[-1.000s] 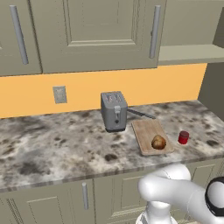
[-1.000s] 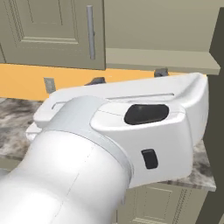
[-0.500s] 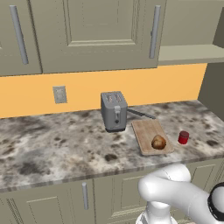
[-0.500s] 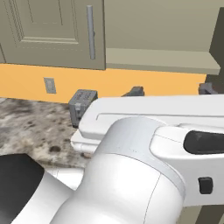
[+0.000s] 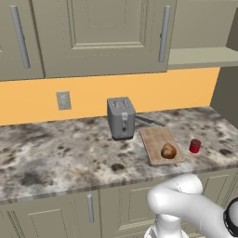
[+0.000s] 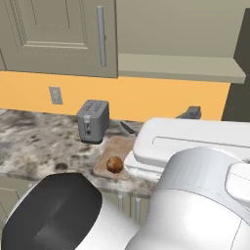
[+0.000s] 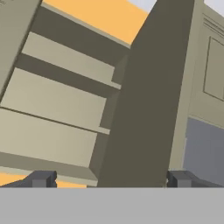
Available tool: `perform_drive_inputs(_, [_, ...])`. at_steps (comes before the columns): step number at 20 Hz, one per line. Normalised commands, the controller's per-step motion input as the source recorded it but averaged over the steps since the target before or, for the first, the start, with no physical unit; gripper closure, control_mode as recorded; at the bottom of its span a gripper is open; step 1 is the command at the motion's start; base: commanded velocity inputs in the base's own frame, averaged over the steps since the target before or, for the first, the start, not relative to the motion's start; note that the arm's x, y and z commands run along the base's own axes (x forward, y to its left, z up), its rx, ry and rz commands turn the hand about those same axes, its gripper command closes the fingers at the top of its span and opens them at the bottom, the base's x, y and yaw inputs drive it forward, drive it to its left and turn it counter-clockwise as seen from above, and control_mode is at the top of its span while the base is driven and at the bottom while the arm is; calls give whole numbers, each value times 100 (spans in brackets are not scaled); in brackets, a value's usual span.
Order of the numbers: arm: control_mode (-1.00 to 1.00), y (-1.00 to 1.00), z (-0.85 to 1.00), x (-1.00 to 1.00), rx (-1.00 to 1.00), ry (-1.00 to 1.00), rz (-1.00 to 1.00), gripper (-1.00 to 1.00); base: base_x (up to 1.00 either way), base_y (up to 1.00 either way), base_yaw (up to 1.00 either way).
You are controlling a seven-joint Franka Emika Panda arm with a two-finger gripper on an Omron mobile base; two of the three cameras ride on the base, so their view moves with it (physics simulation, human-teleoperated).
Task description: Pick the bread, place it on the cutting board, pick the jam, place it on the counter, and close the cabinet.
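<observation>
bread (image 5: 168,151) on cutting board (image 5: 155,138), jam (image 5: 195,146) on counter (image 5: 56,153); closing cabinet (image 7: 144,100) left, gripper (image 7: 111,179) spread, empty; next, push door shut

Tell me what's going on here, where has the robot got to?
The bread already lies on the cutting board, and the jam stands on the counter just right of the board. The gripper is open and empty, pointed at the open cabinet, with bare shelves and a tall side panel in front of it. Closing that cabinet looks like the step left.
</observation>
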Motion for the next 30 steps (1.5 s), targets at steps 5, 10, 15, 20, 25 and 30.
perform_drive_inputs(5, [-100, -33, -9, 0, 0, -2, -5, -100, 0, 0, 0])
perform_drive_inputs(10, [-100, -33, -3, 0, 0, 0, -2, -100, 0, 0, 0])
perform_drive_inputs(15, [-100, -35, 0, 0, 0, 0, 0, -100, 0, 0, 0])
perform_drive_inputs(20, [-100, -36, 0, 0, 0, 0, 0, -100, 0, 0, 0])
perform_drive_inputs(25, [-100, -32, -7, 0, 0, 0, 0, -100, 0, 0, 0])
perform_drive_inputs(30, [-100, -24, -16, 9, 0, 0, 0, -100, 0, 0, 0])
